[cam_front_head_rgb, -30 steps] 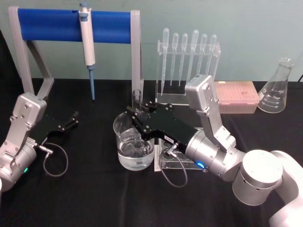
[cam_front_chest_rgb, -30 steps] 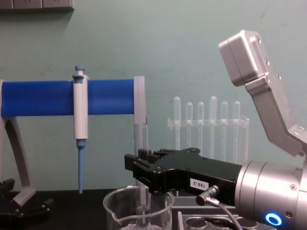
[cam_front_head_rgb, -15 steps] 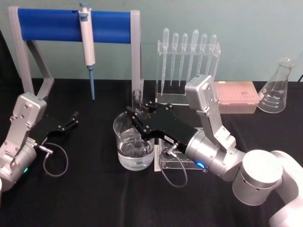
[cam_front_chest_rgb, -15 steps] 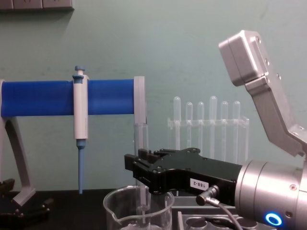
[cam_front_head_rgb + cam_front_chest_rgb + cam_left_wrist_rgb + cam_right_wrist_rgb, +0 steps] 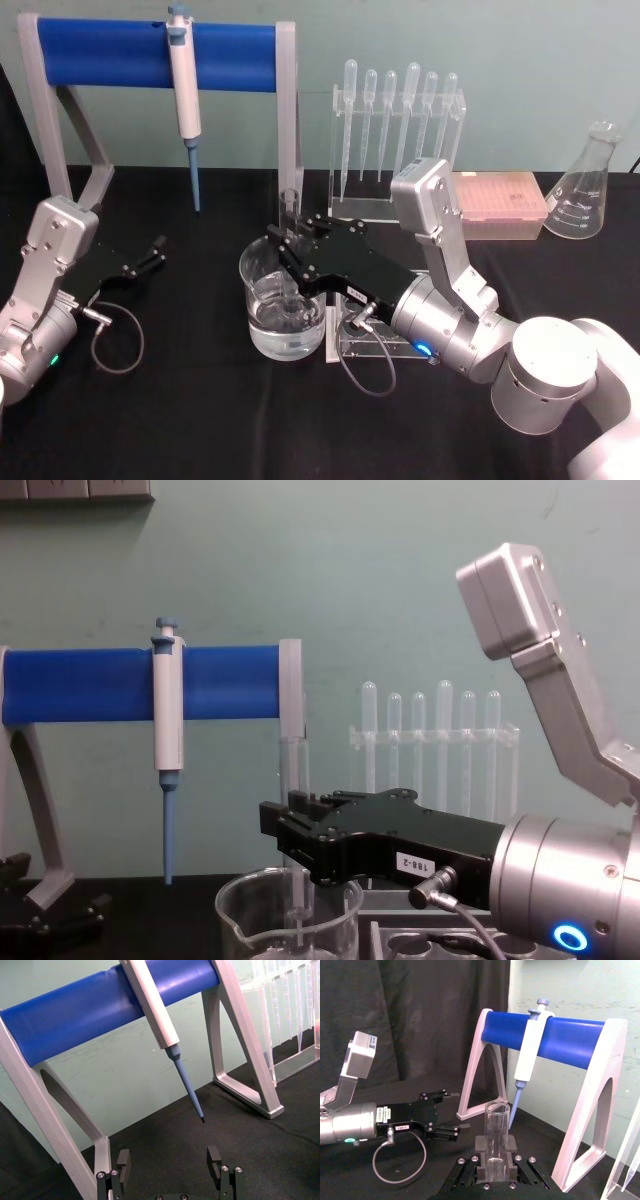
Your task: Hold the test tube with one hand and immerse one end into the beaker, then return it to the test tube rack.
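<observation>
The test tube (image 5: pixel 290 204) stands upright with my right gripper (image 5: pixel 288 250) shut on its middle. Its lower end dips into the water in the beaker (image 5: pixel 270 330), a wide clear glass at the table's centre. From the chest view the test tube (image 5: pixel 294 765) rises above the black right gripper (image 5: pixel 288 830) and runs down into the beaker (image 5: pixel 240 920). In the right wrist view the test tube (image 5: pixel 497 1130) sits clamped between the fingers (image 5: pixel 481 1146). My left gripper (image 5: pixel 152 256) rests parked at the table's left, and its fingers (image 5: pixel 123 1159) stand open with nothing between them.
A blue-barred stand (image 5: pixel 150 52) at the back left carries a white pipettor (image 5: pixel 184 90). Behind the beaker is a clear rack of plastic pipettes (image 5: pixel 398 130). A pink tip box (image 5: pixel 500 200) and a conical flask (image 5: pixel 585 185) stand at the back right. A clear rack (image 5: pixel 375 345) lies under my right wrist.
</observation>
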You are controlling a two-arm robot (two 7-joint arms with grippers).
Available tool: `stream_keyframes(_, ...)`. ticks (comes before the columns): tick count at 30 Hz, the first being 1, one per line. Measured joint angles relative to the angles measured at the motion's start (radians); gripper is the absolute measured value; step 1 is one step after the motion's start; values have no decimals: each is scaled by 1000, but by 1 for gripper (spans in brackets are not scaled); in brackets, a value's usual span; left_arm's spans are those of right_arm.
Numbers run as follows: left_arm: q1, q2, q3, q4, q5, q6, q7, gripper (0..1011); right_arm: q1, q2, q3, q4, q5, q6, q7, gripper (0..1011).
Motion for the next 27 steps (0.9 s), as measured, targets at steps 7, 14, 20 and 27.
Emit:
stream_keyframes(7, 0, 0, 0, 0, 0, 0, 0, 1000, 0, 0, 0, 0, 0, 0, 0, 224)
stream_keyframes(14, 0, 0, 0, 0, 0, 0, 0, 1000, 0, 0, 0, 0, 0, 0, 0, 224)
stream_keyframes(20, 0, 0, 0, 0, 0, 0, 0, 1000, 0, 0, 0, 0, 0, 0, 0, 224)
stream_keyframes(27, 0, 0, 0, 0, 0, 0, 0, 1000, 0, 0, 0, 0, 0, 0, 0, 224)
